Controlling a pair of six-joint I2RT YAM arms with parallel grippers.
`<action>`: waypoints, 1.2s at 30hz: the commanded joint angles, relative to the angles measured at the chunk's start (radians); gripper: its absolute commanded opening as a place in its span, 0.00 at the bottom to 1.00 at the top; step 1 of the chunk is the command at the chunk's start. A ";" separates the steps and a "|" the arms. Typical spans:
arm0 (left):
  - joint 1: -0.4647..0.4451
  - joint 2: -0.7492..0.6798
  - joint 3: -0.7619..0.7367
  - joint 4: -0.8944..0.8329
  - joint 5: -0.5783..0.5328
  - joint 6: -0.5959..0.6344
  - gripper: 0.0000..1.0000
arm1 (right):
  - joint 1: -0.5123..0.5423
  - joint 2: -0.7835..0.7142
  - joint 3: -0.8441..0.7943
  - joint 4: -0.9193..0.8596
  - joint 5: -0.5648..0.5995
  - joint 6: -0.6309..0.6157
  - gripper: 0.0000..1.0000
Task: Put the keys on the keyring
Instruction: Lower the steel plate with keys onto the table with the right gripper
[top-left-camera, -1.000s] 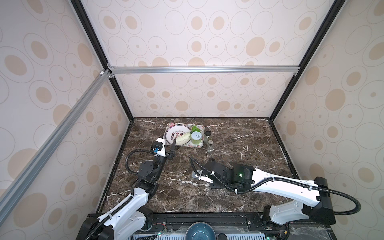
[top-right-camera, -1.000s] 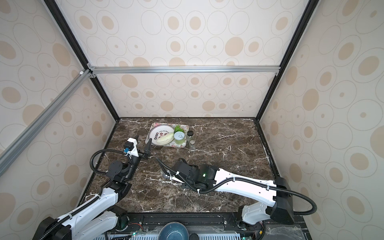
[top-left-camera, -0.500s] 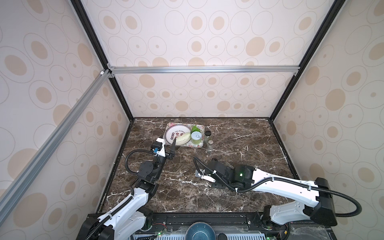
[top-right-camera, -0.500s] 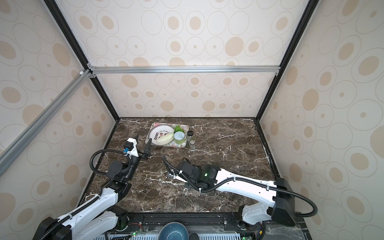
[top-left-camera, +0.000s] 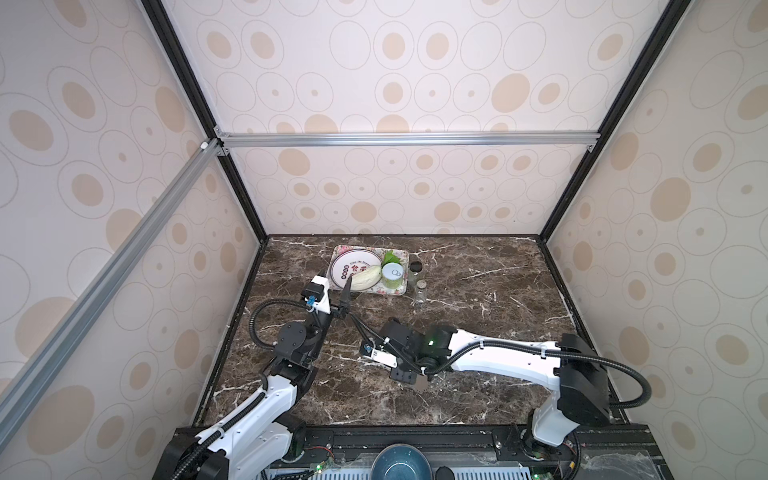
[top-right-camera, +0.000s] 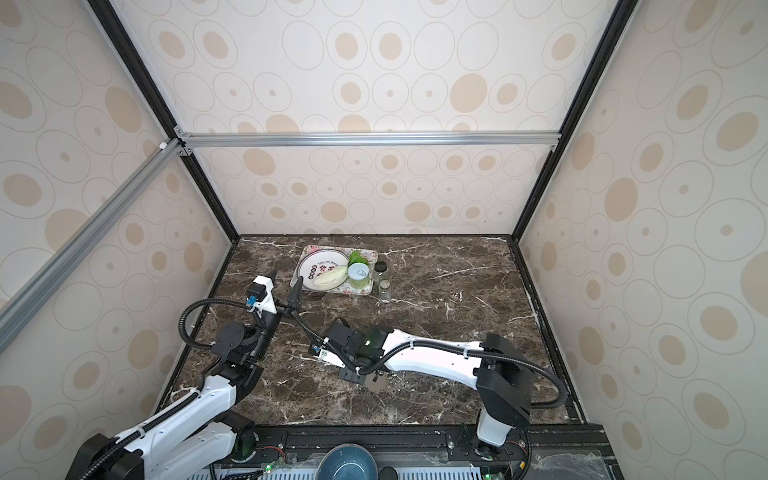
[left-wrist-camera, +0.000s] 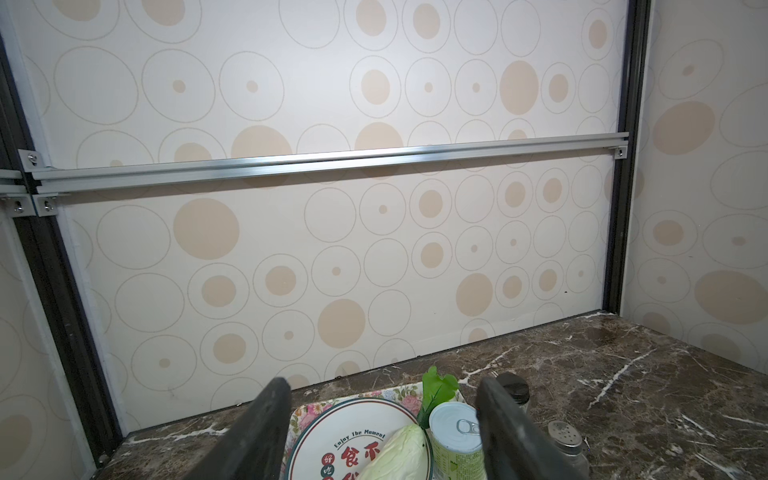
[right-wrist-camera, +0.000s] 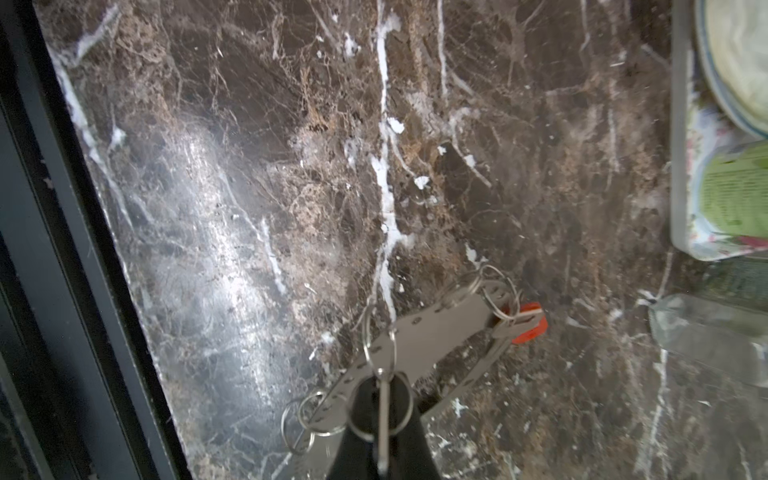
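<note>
In the right wrist view my right gripper (right-wrist-camera: 382, 388) is shut on a thin metal piece linked by a small split ring to the keyring (right-wrist-camera: 436, 332). The keyring is a flat grey loop with holes along its edge and several small rings on it. A red-orange catch is at its far end. The black key is not in view. In both top views the right gripper (top-left-camera: 409, 378) (top-right-camera: 361, 378) is low over the marble near the middle, with the grey keyring (top-left-camera: 421, 385) (top-right-camera: 376, 385) under it. My left gripper (top-left-camera: 336, 279) (top-right-camera: 284, 280) (left-wrist-camera: 382, 386) is open and empty, raised before the tray.
A floral tray (top-left-camera: 374, 292) (left-wrist-camera: 299, 411) at the back holds a white plate (top-left-camera: 347, 266), a pale cabbage (top-left-camera: 368, 277) and a green can (top-left-camera: 393, 274). Two glass shakers (top-left-camera: 419, 291) stand beside it. A blue bowl (top-left-camera: 399, 463) sits below the front edge.
The right arm has shifted left and its wrist has turned a little, carrying the keyring. The left arm has stayed still.
</note>
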 joint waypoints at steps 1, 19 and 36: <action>0.012 -0.005 -0.001 0.039 0.008 -0.019 0.70 | 0.001 0.065 0.045 -0.008 -0.050 0.056 0.01; 0.015 0.003 0.001 0.040 0.004 -0.019 0.70 | 0.001 0.186 0.087 0.006 -0.034 0.071 0.20; 0.018 -0.007 -0.004 0.039 0.006 -0.024 0.70 | -0.152 0.096 -0.157 0.205 0.130 0.270 0.32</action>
